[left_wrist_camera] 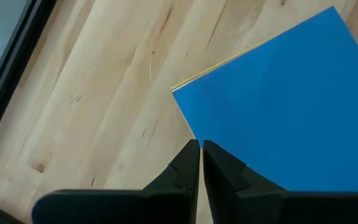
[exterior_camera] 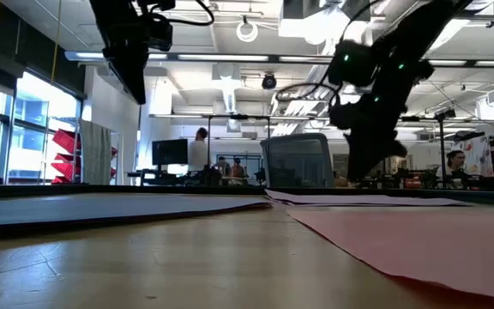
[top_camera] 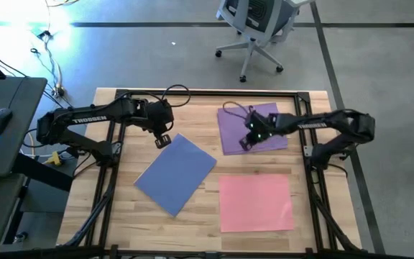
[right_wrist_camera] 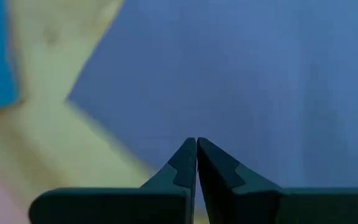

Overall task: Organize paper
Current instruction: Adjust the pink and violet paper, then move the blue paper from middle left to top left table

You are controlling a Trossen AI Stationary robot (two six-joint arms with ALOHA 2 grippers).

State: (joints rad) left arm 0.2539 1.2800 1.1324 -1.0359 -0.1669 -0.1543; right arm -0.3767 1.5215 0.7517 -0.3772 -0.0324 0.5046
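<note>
Currently, three groups of paper lie flat on the wooden worktop (top_camera: 106,101). The blue sheet (top_camera: 175,173) lies turned at an angle on the left-centre area. A thin yellow edge (left_wrist_camera: 211,64) shows along one side of it in the left wrist view, so a yellow sheet lies under it. The purple sheet (top_camera: 254,133) lies toward the far right of the worktop. The pink sheet (top_camera: 256,203) lies near the front right, apart from the purple sheet and beside the blue one.

Left claw (top_camera: 163,140): positioned above the far corner of the blue sheet. Its fingers (left_wrist_camera: 185,165) are pressed together with nothing between them. In the low view the left arm hangs clear above the worktop.

Right claw (top_camera: 249,143): positioned over the left part of the purple sheet. Its fingers (right_wrist_camera: 185,163) are likewise closed and empty. The right wrist view shows the purple sheet directly ahead of the fingertips, with bare wood, a blue corner and a pink corner to one side. Contact between this claw and the paper cannot be determined.

An office chair (top_camera: 257,29) stands on the floor beyond the worktop.
</note>
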